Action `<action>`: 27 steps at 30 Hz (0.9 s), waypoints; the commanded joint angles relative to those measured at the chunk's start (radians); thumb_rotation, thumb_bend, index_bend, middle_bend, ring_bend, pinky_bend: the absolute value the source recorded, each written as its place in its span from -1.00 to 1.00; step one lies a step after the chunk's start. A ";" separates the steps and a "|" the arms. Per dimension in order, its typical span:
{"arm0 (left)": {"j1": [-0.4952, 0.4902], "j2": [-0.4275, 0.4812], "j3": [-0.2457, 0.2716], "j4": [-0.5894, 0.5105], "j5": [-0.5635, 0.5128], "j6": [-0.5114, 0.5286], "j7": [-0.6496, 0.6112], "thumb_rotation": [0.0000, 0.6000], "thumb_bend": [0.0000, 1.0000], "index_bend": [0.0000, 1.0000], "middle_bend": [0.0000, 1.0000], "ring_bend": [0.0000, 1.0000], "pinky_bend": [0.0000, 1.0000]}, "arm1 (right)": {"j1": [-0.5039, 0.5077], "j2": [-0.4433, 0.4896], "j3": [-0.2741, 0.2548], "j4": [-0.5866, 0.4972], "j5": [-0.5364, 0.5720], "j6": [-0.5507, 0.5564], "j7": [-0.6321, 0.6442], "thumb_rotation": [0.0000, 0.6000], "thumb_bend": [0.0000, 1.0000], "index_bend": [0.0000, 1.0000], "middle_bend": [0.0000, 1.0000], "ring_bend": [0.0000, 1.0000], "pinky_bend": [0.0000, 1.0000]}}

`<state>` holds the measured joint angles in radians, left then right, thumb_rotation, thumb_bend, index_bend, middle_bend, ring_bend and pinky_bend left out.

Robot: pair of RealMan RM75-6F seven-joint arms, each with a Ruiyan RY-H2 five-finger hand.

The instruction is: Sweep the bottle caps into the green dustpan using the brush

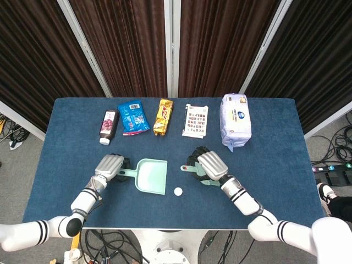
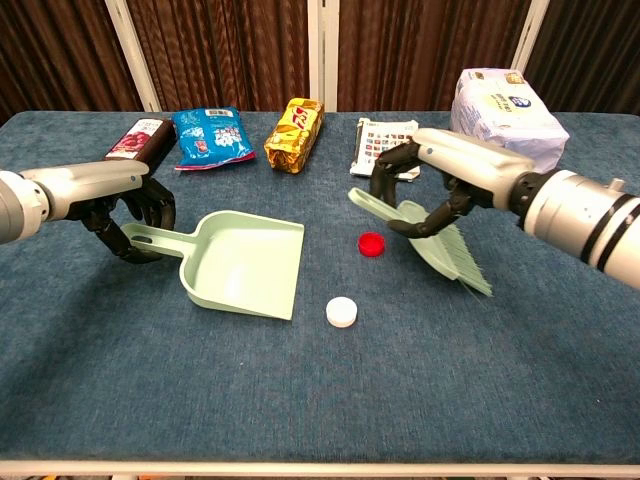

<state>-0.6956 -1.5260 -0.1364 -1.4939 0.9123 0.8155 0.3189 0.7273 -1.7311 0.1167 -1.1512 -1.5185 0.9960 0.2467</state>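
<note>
Chest view: two bottle caps visible, red cap just beside the brush, white cap near the green dustpan mouth. Right hand clamped on the brush, left hand gripping the dustpan handle. Along the far edge, one bottle, two snack bags, one card, one tissue pack. Blue-clothed table; dark curtains behind.
</note>
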 commanded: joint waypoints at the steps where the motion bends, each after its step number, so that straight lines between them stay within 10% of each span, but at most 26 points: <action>1: -0.009 0.006 0.003 -0.005 -0.007 -0.013 -0.003 1.00 -0.18 0.13 0.02 -0.33 -0.44 | 0.039 -0.064 0.002 0.076 -0.033 0.007 0.048 1.00 0.05 0.24 0.23 -0.47 -0.67; 13: -0.029 0.013 0.018 0.005 -0.018 -0.036 -0.028 1.00 -0.18 0.13 0.02 -0.33 -0.44 | 0.155 -0.194 -0.011 0.217 -0.124 0.026 0.245 1.00 0.04 0.24 0.23 -0.47 -0.67; 27: -0.040 0.016 0.046 -0.001 0.008 -0.032 -0.032 1.00 -0.18 0.13 0.02 -0.33 -0.44 | 0.184 -0.188 -0.015 0.128 -0.148 0.109 0.343 1.00 0.05 0.24 0.23 -0.47 -0.67</action>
<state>-0.7355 -1.5118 -0.0927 -1.4938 0.9176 0.7828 0.2869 0.9289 -1.9390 0.1031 -0.9945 -1.6731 1.0904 0.6137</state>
